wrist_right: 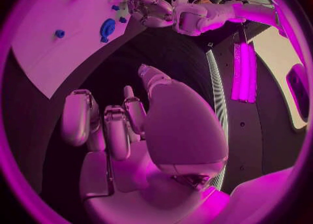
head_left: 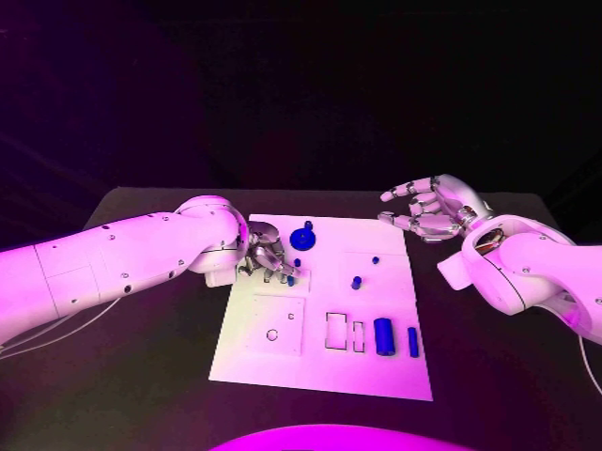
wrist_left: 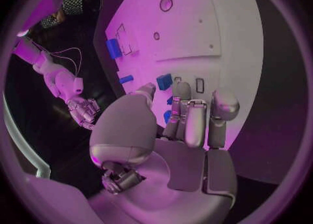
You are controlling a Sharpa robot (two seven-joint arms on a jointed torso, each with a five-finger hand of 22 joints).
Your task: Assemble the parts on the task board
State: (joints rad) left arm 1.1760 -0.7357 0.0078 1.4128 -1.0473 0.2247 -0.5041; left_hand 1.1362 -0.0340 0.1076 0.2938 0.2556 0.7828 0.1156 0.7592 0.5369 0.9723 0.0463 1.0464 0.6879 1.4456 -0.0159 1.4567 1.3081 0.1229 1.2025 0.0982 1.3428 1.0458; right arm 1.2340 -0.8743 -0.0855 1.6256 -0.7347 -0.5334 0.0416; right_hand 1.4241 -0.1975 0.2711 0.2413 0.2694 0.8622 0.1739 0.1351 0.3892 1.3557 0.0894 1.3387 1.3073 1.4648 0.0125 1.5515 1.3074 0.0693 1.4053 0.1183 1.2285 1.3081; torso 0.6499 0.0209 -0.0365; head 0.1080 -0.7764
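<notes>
The white task board (head_left: pixel 321 362) lies in the middle of the black table. My left hand (head_left: pixel 264 252) is bent down over the board's far left part, its fingertips (wrist_left: pixel 181 92) still part open above a small blue part (wrist_left: pixel 168 115). A round blue part (head_left: pixel 303 237) stands just beside that hand. Two tiny blue parts (head_left: pixel 358 281) lie mid-board, and two blue cylinders (head_left: pixel 383 335) lie near the right edge. My right hand (head_left: pixel 429 209) hovers off the board's far right corner, fingers spread and holding nothing.
Rectangular recesses (head_left: pixel 336 330) and a small round hole (head_left: pixel 272 334) mark the board's near half. Bare black table (head_left: pixel 138 376) flanks the board on both sides. In the right wrist view the board (wrist_right: pixel 39 46) and my left hand (wrist_right: pixel 151 10) lie beyond my right hand (wrist_right: pixel 130 130).
</notes>
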